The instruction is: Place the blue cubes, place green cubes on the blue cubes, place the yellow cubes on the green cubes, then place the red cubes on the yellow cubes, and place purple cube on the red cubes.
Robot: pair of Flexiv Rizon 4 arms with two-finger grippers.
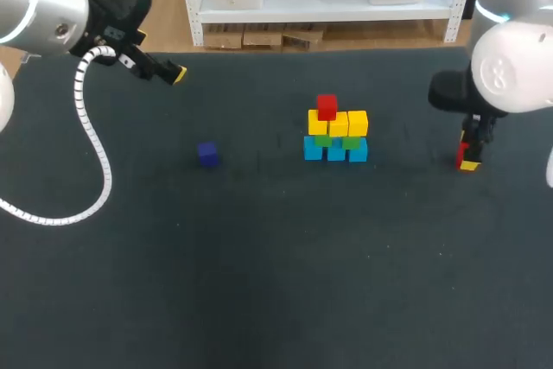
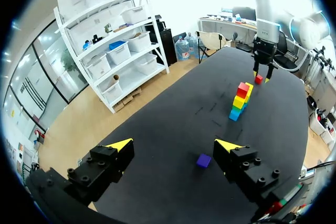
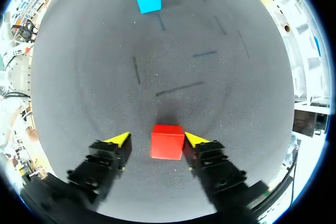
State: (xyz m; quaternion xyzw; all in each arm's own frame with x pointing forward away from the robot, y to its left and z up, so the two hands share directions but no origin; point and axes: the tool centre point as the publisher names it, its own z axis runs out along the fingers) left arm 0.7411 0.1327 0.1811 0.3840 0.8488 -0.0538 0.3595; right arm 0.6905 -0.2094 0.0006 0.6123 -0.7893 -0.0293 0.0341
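A stack stands mid-table: blue cubes [image 1: 335,151] at the bottom, green cubes [image 1: 324,140] on them, yellow cubes [image 1: 339,123] above, and one red cube [image 1: 327,107] on top. A second red cube [image 1: 462,153] lies on the table to the stack's right, between the fingers of my right gripper [image 1: 467,159]. In the right wrist view this red cube [image 3: 167,141] sits between the yellow tips of the right gripper [image 3: 156,139]; one tip is close against it, the other stands apart. A purple cube [image 1: 206,154] lies left of the stack. My left gripper [image 1: 168,73] hangs open at the far left, empty [image 2: 175,145].
The black table [image 1: 276,283] has wide free room in front. A white coiled cable [image 1: 91,144] hangs from my left arm over the table's left side. In the left wrist view the purple cube [image 2: 203,160] lies ahead of the fingers and the stack [image 2: 240,99] beyond it.
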